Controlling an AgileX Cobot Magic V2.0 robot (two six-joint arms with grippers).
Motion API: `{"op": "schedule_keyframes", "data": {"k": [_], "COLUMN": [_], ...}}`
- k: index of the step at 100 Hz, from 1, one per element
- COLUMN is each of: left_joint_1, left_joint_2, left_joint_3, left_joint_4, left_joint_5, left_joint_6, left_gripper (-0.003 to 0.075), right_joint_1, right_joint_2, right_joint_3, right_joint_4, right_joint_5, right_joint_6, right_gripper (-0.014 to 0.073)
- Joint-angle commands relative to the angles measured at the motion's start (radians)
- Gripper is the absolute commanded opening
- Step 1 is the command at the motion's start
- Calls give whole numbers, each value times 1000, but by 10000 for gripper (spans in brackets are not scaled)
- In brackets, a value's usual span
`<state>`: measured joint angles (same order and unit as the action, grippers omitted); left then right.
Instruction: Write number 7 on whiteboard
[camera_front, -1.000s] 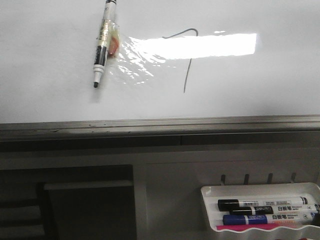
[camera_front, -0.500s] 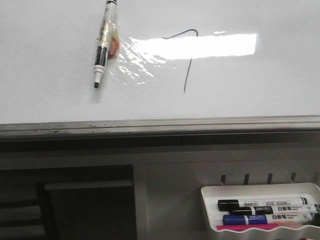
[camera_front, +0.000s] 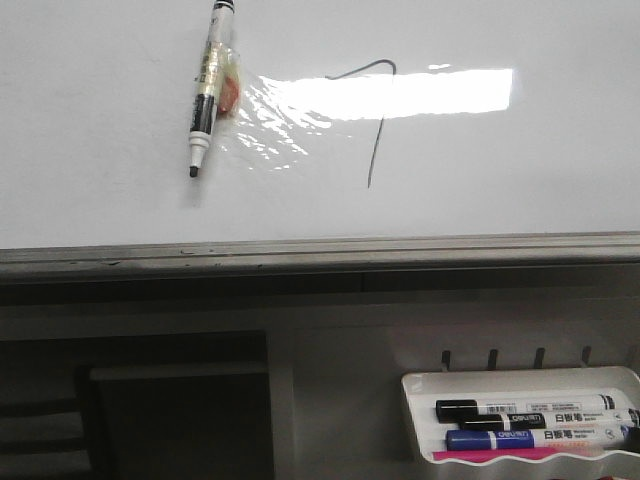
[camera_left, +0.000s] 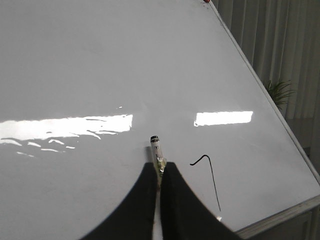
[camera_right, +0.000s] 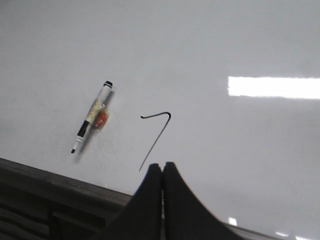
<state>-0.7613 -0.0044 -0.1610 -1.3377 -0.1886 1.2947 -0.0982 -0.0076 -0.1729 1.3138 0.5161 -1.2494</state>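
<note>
The whiteboard (camera_front: 480, 190) is glossy white with a grey lower frame edge (camera_front: 320, 250). The number 7 (camera_front: 376, 120) is drawn on it as a thin dark mark, also visible in both wrist views (camera_left: 211, 175) (camera_right: 156, 137). A black-and-white marker (camera_front: 207, 90) rests against the board left of the 7, tip down, with tape and an orange bit on its barrel. No gripper touches it in the front or right wrist (camera_right: 91, 124) views. My left gripper (camera_left: 160, 167) is shut, its fingertips hiding the marker's (camera_left: 155, 145) lower part. My right gripper (camera_right: 162, 166) is shut and empty, below the 7.
A small white tray (camera_front: 520, 380) below the board at the right holds several markers (camera_front: 530, 410) and a pink strip. A bright glare band (camera_front: 400, 95) crosses the 7. A dark recess (camera_front: 170, 410) lies under the frame at the left.
</note>
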Motion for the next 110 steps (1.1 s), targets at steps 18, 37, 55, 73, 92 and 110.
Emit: {"op": "schedule_keyframes", "data": {"k": [18, 37, 55, 73, 92, 110], "left_joint_1": [1, 1, 1, 1, 1, 1], "left_joint_2": [-21, -21, -21, -21, -21, -21], "left_joint_3": [-19, -19, -19, -19, -19, -7], "left_joint_4": [-29, -42, -42, -42, -42, -48], "left_joint_5": [-66, -64, -64, -64, -64, -89], "left_joint_6": [1, 1, 1, 1, 1, 1], "left_gripper": [-20, -20, -20, -20, -20, -20], "right_joint_1": [2, 2, 2, 2, 2, 2], "right_joint_2": [-14, -14, -14, -14, -14, -14], "right_joint_3": [34, 34, 34, 37, 37, 37], "right_joint_4": [42, 42, 42, 42, 42, 42], "right_joint_5": [-110, -110, -110, -110, -110, -110], "right_joint_6": [-8, -8, -8, -8, -8, -8], "right_gripper": [-62, -64, -64, -64, -64, -64]}}
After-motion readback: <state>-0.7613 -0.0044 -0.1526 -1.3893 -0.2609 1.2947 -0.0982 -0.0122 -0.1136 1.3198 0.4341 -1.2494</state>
